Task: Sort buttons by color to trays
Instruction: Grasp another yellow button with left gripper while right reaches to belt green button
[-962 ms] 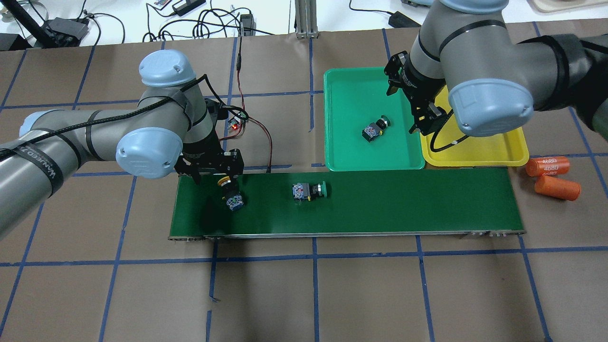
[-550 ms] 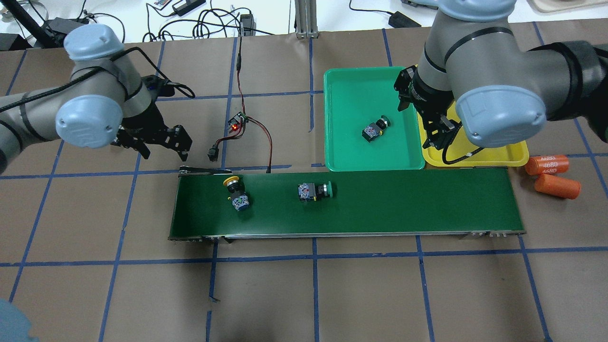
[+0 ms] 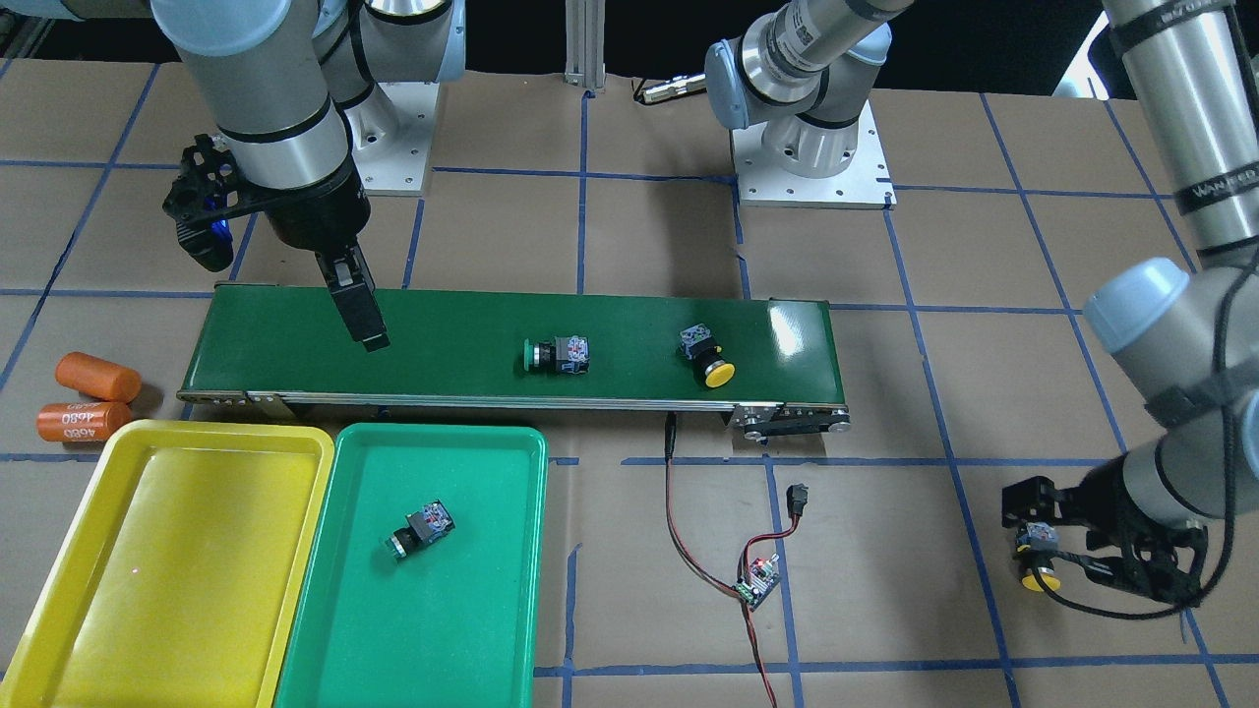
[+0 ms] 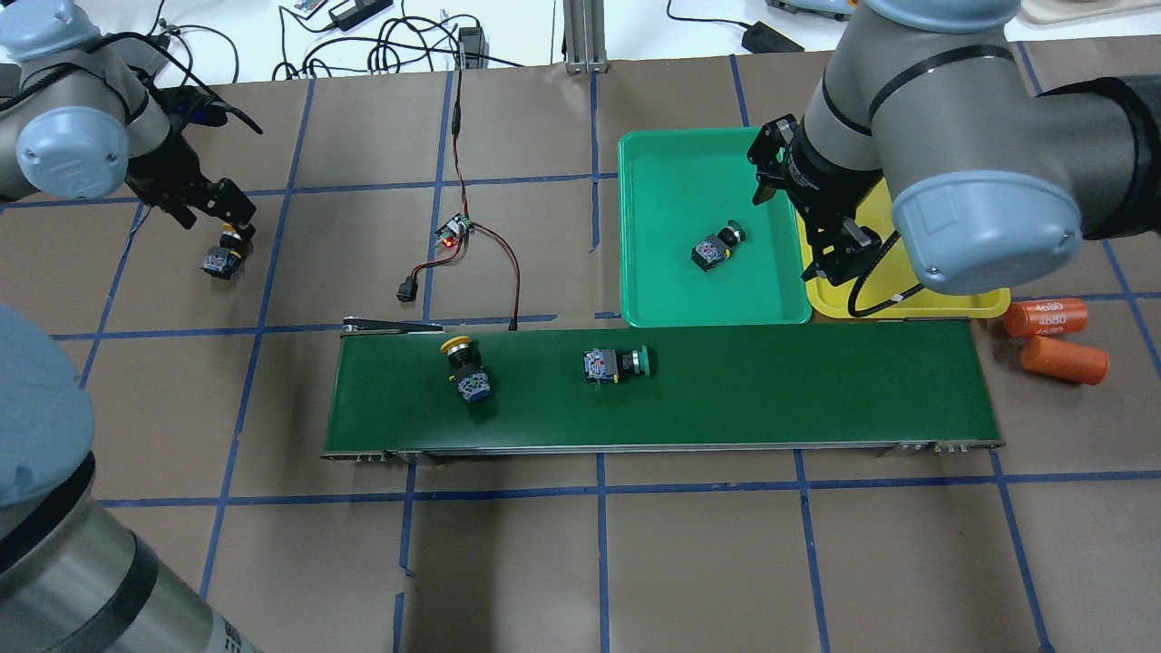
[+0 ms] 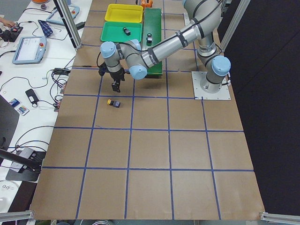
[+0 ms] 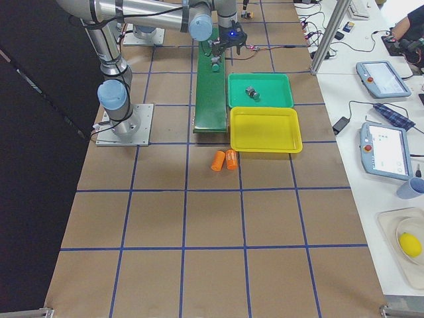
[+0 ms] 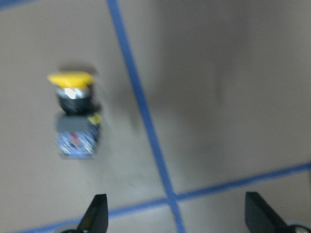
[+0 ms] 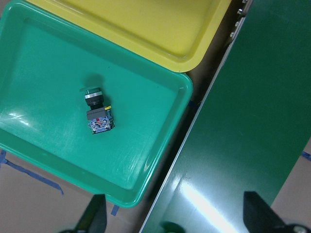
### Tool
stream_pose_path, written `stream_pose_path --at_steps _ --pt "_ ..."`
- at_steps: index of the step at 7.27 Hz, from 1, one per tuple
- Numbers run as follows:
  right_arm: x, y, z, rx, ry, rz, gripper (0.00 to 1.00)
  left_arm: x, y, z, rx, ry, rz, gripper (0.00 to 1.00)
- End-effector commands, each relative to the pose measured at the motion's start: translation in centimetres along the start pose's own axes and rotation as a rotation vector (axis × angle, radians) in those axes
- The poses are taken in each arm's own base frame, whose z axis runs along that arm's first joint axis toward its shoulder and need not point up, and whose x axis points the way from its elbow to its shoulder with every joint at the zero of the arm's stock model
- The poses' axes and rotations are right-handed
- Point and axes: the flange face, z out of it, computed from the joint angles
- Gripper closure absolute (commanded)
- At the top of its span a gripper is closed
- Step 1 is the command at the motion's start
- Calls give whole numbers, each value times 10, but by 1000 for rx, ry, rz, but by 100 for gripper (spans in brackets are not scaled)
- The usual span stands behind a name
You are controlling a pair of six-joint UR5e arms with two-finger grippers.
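Well off the left end of the conveyor belt [image 4: 816,381], the left gripper [image 4: 220,227] hangs wide open and empty. It is just beside the stray yellow button [image 4: 219,261] lying on the table. It should centre over the button's blocky body before closing. On the belt lie the second yellow button [image 4: 464,367] and a green button [image 4: 617,365]. Behind the belt's right half, the right gripper [image 4: 834,261] hovers open and empty between the green tray [image 4: 635,227] and the yellow tray [image 4: 984,295].

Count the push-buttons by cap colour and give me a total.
Green: 2, first green button in the green tray, second green button on the conveyor belt.
Yellow: 2, first yellow button on that belt, second yellow button on the table.
Total: 4
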Motion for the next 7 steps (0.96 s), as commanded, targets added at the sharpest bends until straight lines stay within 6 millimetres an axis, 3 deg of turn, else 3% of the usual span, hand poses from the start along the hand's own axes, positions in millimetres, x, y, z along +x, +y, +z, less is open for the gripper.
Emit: stream_pose_path --at_steps 1,2,4,6,7 --pt "5 3 0 -11 -2 0 0 -41 -22 40 -10 11 56 0" --pt "7 3 5 -13 8 3 0 -56 -13 57 -24 33 40 0" --pt "10 4 8 -14 18 14 0 -49 -14 77 -20 98 32 6" --pt "17 7 26 -32 46 14 0 -45 -15 81 -28 96 35 73" --pt "17 7 28 -34 48 5 0 -41 -17 76 -27 88 40 94"
